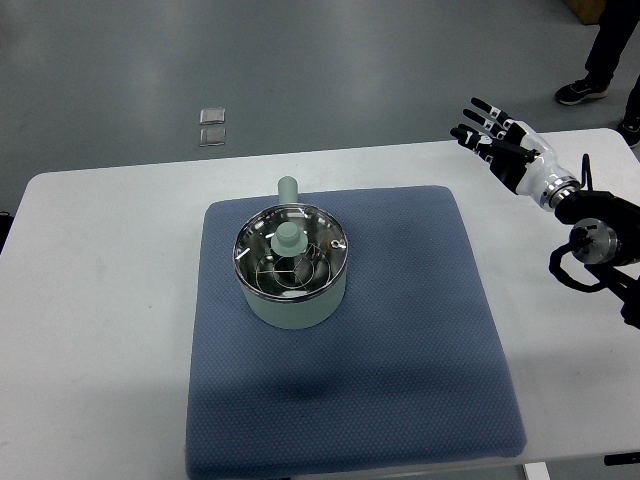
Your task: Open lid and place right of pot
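right hand fingers spread wide, holding nothing, over table's far right edge | glass lid with green knob sits on pale green pot | pot on blue mat, well apart from hand

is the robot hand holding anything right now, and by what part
Nothing is held. The right hand hovers open, fingers spread, far from the pale green pot, whose glass lid is still on.
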Robot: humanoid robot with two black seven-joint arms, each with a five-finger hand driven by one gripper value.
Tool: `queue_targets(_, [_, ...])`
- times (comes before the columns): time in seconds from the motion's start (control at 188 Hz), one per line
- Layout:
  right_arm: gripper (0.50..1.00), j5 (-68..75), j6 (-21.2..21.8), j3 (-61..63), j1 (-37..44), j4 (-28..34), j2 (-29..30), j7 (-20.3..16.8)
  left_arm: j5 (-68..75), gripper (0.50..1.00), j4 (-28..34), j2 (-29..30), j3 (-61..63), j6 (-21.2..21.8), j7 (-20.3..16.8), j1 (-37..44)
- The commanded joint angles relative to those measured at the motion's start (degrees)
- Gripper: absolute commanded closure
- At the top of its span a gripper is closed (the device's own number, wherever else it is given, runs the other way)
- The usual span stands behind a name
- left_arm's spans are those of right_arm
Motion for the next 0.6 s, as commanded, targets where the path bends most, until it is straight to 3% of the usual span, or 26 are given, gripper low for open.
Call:
queue_targets(0.0, [0.57, -0.4, 1.2, 0.2, 1.1, 0.3, -0.4, -0.1, 0.0, 0.5, 0.0, 0.0, 0.0, 0.0, 0.0, 0.0])
queue_targets(0.288, [0.572, -14.6, 6.0, 0.3, 5.0, 1.6, -3.3, 0.0, 0.0, 0.5, 0.0, 0.0, 0.0, 0.0, 0.0, -0.1])
queue_targets(0.293, [0.574, -18.6, 8.2, 0.3, 6.5, 2.6, -4.2, 0.1, 0.0, 0.5, 0.0, 0.0, 0.0, 0.0, 0.0, -0.1])
queue_targets(0.362, [0.576, -24.7, 10.7, 0.3, 8.4, 4.7, -5.4, 0.1, 0.0, 0.5, 0.0, 0.0, 0.0, 0.0, 0.0, -0.1])
queue_targets(0.597, [0.576, -41.6, 11.3, 0.3, 14.6, 12.7, -6.3, 0.7, 0.0, 0.5, 0.0, 0.0, 0.0, 0.0, 0.0, 0.0])
